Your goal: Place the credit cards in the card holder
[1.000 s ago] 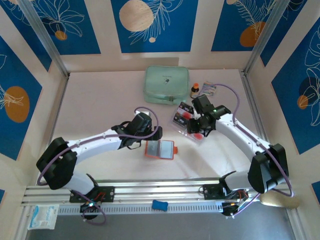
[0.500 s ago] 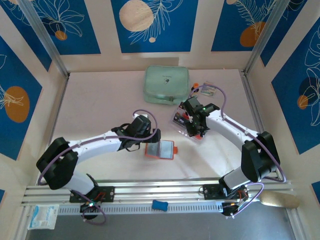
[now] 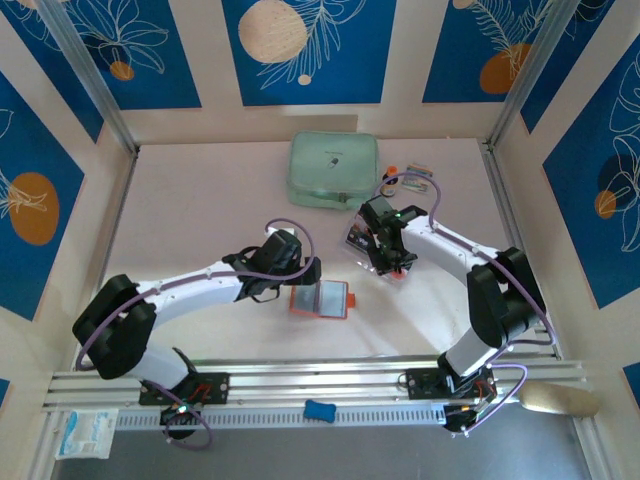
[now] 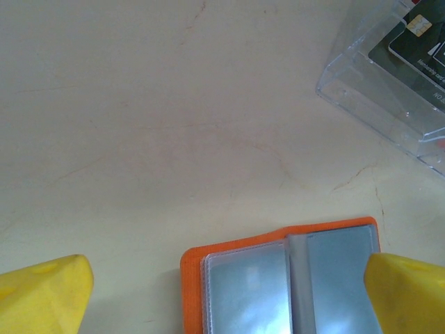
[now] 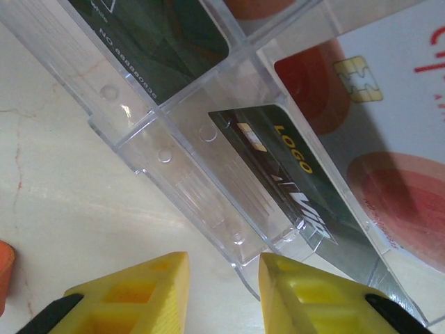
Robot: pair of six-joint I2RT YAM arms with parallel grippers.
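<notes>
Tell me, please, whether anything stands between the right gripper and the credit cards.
Yes: the outer wall of the clear tray lies between the open right gripper and the dark credit card leaning tilted inside its compartment.

The top camera looks steeply down from above the worktop (image 3: 200, 190)'s near edge, taking it all in. Both wrist cameras face down, close; each catches the clear tray (image 4: 375, 104).
</notes>
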